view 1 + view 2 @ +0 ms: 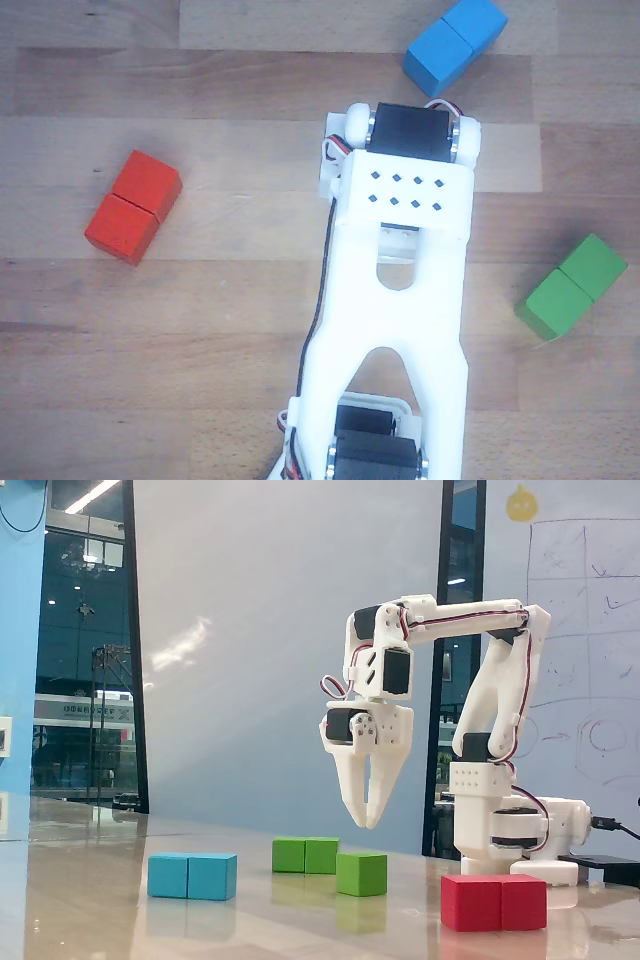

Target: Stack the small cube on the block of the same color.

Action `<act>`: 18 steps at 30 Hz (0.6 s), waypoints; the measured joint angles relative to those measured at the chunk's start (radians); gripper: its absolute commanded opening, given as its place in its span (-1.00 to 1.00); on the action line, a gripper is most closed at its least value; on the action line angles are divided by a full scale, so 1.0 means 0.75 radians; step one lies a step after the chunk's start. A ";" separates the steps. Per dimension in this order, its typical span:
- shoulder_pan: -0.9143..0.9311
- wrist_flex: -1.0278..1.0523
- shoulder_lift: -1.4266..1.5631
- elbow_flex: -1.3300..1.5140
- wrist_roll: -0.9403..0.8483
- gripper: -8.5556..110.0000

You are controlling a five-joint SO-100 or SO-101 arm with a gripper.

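Observation:
In the fixed view the small green cube sits on the table, just right of and nearer than the green two-cube block. My gripper points straight down and hangs a little above the cube. Its fingertips meet and it holds nothing. In the other view, from above, the green block lies at the right. The white arm covers the middle of that view and hides both the cube and the gripper's fingers.
A blue double block lies at the left of the fixed view and at the top in the other view. A red double block lies front right, and at the left in the other view. The arm's base stands behind.

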 measured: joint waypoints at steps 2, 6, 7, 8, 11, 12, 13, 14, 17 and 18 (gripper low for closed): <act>0.000 0.000 0.000 0.000 0.006 -0.85; 0.000 -0.008 0.000 0.000 0.006 -0.85; 0.000 -0.008 0.000 0.000 0.006 -0.85; 0.000 -0.008 0.000 0.000 0.006 -0.85; 0.000 -0.008 0.000 0.000 0.006 -0.85; 0.000 -0.008 0.000 0.000 0.006 -0.85; 0.000 -0.008 0.000 0.000 0.006 -0.83; 0.000 -0.008 0.000 0.000 0.006 -0.81; 0.000 -0.008 0.000 0.000 0.006 -0.70; 0.000 -0.008 0.000 0.000 0.006 -0.65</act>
